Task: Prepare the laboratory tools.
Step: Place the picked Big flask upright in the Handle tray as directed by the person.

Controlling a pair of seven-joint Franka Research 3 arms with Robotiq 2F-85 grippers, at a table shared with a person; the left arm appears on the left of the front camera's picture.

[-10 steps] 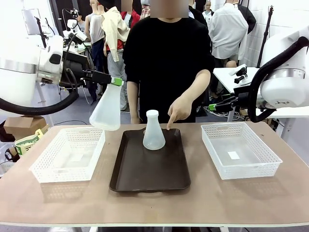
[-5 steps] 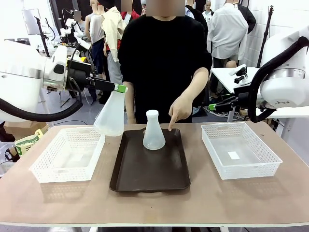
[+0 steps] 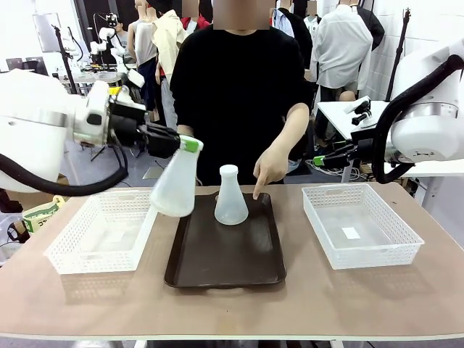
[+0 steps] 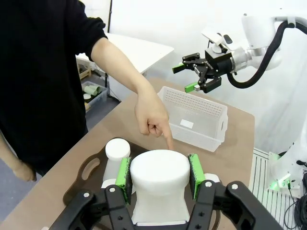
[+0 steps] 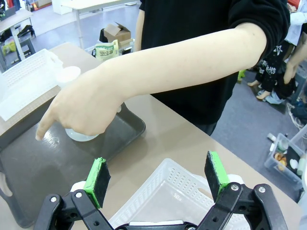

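Your left gripper [image 3: 190,144] is clamped on the neck of a translucent frosted-white conical flask [image 3: 175,187], its green pads [image 4: 123,173] pressed against both sides of the neck just below the rim. You have the flask lifted clear of the table [image 3: 239,308], hanging tilted with its wide base toward the left, above the gap between the left white mesh basket [image 3: 101,232] and the left edge of the dark brown rectangular tray [image 3: 226,257].

The second frosted-white conical flask [image 3: 230,196] stands upright on the far part of the tray, near its middle. From the left wrist view you see its round top [image 4: 117,149] just beyond and to one side of the flask you hold.

The person in the black top stands at the far side of the table. Their hand [image 3: 270,165] reaches down with the forefinger pointing at the far right part of the tray, just right of the standing flask; whether the fingertip touches the tray you cannot tell.

Your right gripper [image 3: 317,160] hangs in the air at the far right, above and beyond the right white mesh basket [image 3: 361,225], with its jaws spread wide and nothing between them. In the right wrist view the basket's corner [image 5: 169,195] lies just below its fingers.
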